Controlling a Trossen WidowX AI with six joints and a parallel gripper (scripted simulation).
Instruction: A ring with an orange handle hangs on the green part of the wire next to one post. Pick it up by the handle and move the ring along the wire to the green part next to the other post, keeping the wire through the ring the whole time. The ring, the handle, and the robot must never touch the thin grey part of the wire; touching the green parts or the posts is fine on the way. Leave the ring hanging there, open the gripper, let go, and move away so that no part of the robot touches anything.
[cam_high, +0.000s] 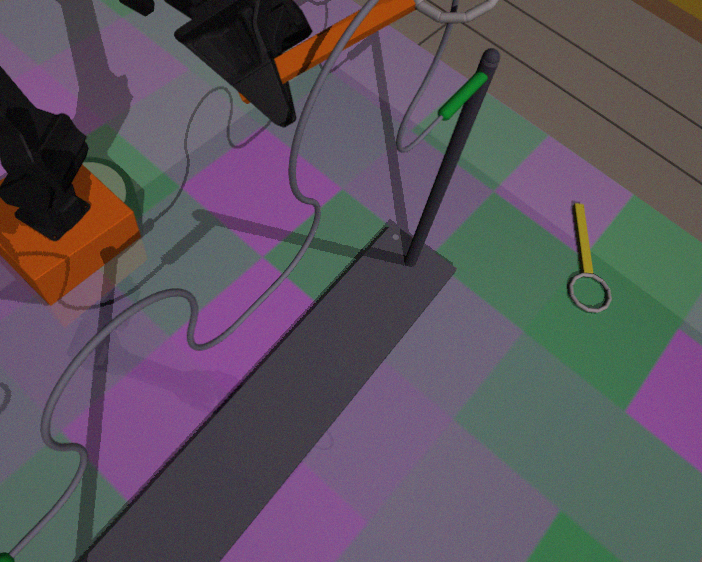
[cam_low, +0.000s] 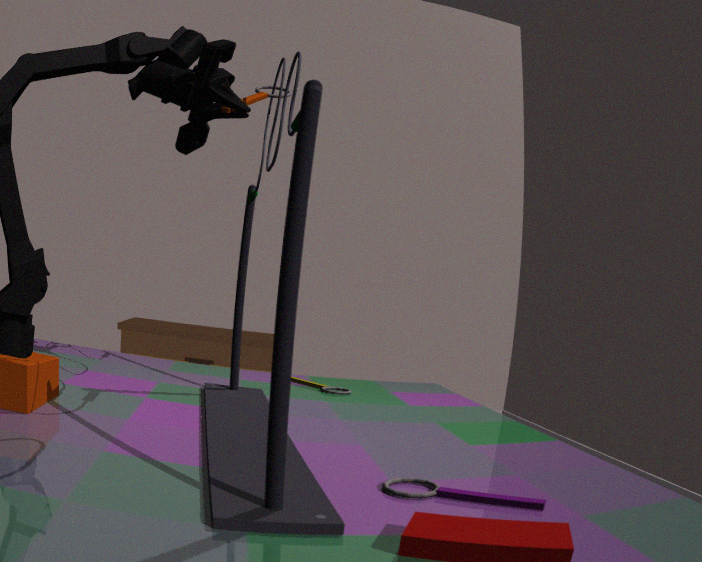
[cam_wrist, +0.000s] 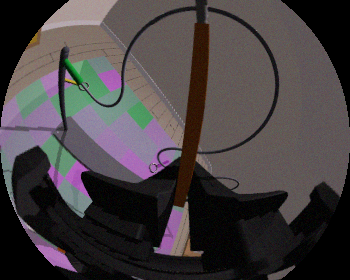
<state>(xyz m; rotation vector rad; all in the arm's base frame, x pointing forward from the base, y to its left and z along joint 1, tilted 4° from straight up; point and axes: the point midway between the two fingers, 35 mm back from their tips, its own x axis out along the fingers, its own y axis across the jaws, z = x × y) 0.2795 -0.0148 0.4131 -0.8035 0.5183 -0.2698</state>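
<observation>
My gripper (cam_high: 283, 114) (cam_low: 248, 112) (cam_wrist: 185, 161) is shut on the orange handle (cam_high: 351, 35) (cam_low: 255, 98) (cam_wrist: 196, 90). The grey ring (cam_high: 459, 19) (cam_low: 258, 90) (cam_wrist: 201, 11) is at the handle's far end, near level, around the wire (cam_high: 316, 87) (cam_low: 268, 168) (cam_wrist: 276, 82) high on its tall loop. It is partly cut off in the top view and edge-on in the wrist view; I cannot tell its gap to the wire. One green part (cam_high: 462, 96) (cam_low: 252, 193) (cam_wrist: 73, 71) is at the far post (cam_high: 450, 152) (cam_low: 242, 281) (cam_wrist: 62, 90), the other (cam_high: 5, 557) (cam_low: 296, 121) at the near post (cam_low: 292, 263).
A dark base (cam_high: 292, 351) (cam_low: 240, 450) carries both posts. A yellow-handled ring (cam_high: 583, 240) (cam_low: 309, 383), a purple-handled ring (cam_low: 491, 498) and a red block (cam_low: 485, 532) lie beyond it. The arm stands by an orange block (cam_high: 87, 251) (cam_low: 29, 380).
</observation>
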